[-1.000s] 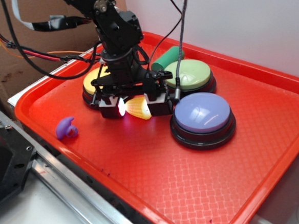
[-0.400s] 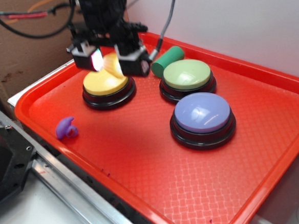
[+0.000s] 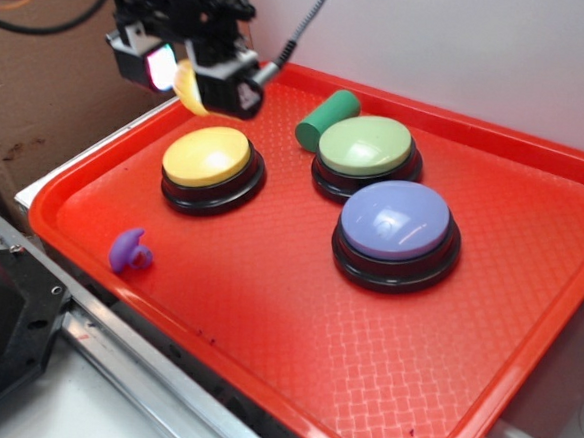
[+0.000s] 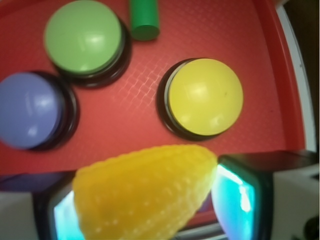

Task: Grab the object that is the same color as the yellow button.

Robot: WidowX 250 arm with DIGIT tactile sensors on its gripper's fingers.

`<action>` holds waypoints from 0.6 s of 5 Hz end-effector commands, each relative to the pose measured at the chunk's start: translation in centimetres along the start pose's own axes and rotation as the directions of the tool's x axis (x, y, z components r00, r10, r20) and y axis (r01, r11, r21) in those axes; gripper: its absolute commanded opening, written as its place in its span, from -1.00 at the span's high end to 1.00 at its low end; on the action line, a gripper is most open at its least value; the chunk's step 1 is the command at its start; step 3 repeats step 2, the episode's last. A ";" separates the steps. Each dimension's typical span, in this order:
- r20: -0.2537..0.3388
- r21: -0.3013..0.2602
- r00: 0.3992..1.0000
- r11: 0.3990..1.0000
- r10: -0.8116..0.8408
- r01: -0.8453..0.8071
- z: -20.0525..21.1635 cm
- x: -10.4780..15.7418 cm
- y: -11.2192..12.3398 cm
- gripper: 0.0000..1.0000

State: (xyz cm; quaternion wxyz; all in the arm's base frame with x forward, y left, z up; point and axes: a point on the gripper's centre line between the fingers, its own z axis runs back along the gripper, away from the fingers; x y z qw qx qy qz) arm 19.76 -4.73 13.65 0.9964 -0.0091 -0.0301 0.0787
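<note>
Even, bright light; soft glare on the purple button [image 3: 397,221]. My wrist view blurs the near yellow toy [image 4: 145,192]; my lit pads [image 4: 240,195] glow cyan.

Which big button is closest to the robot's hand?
The yellow button. It sits right under the hand; the green button and purple button are farther away.

Yellow ridged corn toy [image 3: 190,87], yellow button [image 3: 207,156] — black base, red cross-hatched tray [image 3: 296,310], purple toy [image 3: 129,251], green cylinder [image 3: 327,119].
</note>
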 end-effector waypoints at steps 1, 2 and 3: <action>0.065 -0.047 0.996 0.996 -0.066 0.070 1.6 -0.1 -0.8 1.00; 0.047 -0.008 0.998 0.999 -0.037 0.037 0.8 0.2 -0.7 1.00; 0.047 -0.008 0.998 0.999 -0.037 0.037 0.8 0.2 -0.7 1.00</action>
